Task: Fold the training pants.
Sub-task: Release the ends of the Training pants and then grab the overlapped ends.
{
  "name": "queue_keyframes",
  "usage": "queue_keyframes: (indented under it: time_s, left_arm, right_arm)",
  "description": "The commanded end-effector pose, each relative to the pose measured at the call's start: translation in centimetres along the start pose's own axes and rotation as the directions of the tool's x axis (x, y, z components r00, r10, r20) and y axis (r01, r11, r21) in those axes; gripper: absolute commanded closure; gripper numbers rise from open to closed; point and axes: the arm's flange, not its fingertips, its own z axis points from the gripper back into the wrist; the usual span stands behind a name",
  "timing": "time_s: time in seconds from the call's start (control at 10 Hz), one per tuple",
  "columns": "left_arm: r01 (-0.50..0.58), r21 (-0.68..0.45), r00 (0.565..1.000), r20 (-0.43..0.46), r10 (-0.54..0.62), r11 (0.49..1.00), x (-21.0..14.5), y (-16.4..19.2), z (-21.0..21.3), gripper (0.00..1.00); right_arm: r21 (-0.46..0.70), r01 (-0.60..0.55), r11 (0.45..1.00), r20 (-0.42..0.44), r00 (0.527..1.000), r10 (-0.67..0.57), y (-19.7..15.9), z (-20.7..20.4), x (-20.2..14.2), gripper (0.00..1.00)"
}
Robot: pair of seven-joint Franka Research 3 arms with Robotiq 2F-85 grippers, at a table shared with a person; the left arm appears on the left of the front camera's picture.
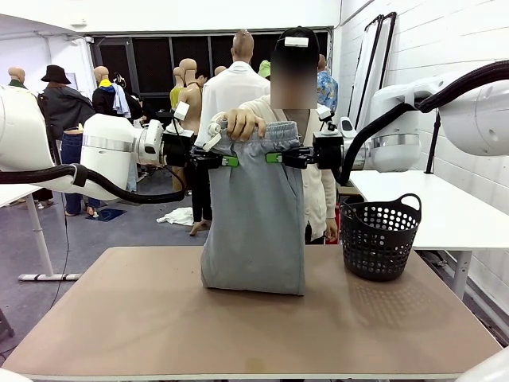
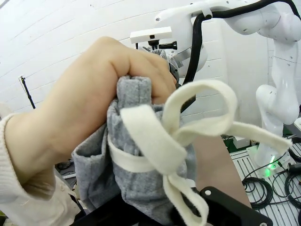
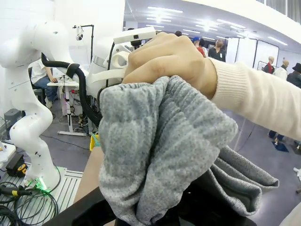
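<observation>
Training pants [image 1: 254, 223] hung over the desk [image 1: 119, 318] — hem touching it, left pincer [image 1: 228, 161] and right pincer [image 1: 275, 157] clamped tight on the waistband, person's hand [image 1: 245, 123] gripping its top, white drawstring [image 2: 188, 122] bow in left wrist view

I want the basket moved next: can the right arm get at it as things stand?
Probably not yet: the way to the basket looks free, but the right arm's fingers are shut on the pants.

— What sort of place is this?
— A robotics lab. A white left arm [image 1: 48, 143] and right arm [image 1: 469, 111] flank a bench [image 1: 159, 318]. Cables [image 3: 14, 192] lie on the grey floor [image 3: 61, 148] at lower left. There's a white brick wall [image 2: 56, 37] behind and strip lights [image 3: 162, 9] at top.
</observation>
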Motion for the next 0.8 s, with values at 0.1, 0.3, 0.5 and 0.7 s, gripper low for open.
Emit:
queue_keyframes:
  time_s: [0.1, 0.3, 0.5, 0.7]
  left_arm:
    - [0.01, 0.019, 1.0, 0.018, -0.01, 1.0, 0.22, -0.23, -0.01, 1.0]
    - [0.01, 0.019, 1.0, 0.018, -0.01, 1.0, 0.22, -0.23, -0.01, 1.0]
    - [0.01, 0.019, 1.0, 0.018, -0.01, 1.0, 0.22, -0.23, -0.01, 1.0]
    - [0.0, 0.0, 1.0, 0.0, 0.0, 1.0, 0.0, 0.0, 0.0, 1.0]
  right_arm:
    - [0.006, -0.001, 1.0, 0.002, 1.0, 0.001, 0.08, -0.1, 0.09, 1.0]
    - [0.006, -0.001, 1.0, 0.002, 1.0, 0.001, 0.08, -0.1, 0.09, 1.0]
    - [0.006, -0.001, 1.0, 0.002, 1.0, 0.001, 0.08, -0.1, 0.09, 1.0]
    - [0.006, -0.001, 1.0, 0.002, 1.0, 0.001, 0.08, -0.1, 0.09, 1.0]
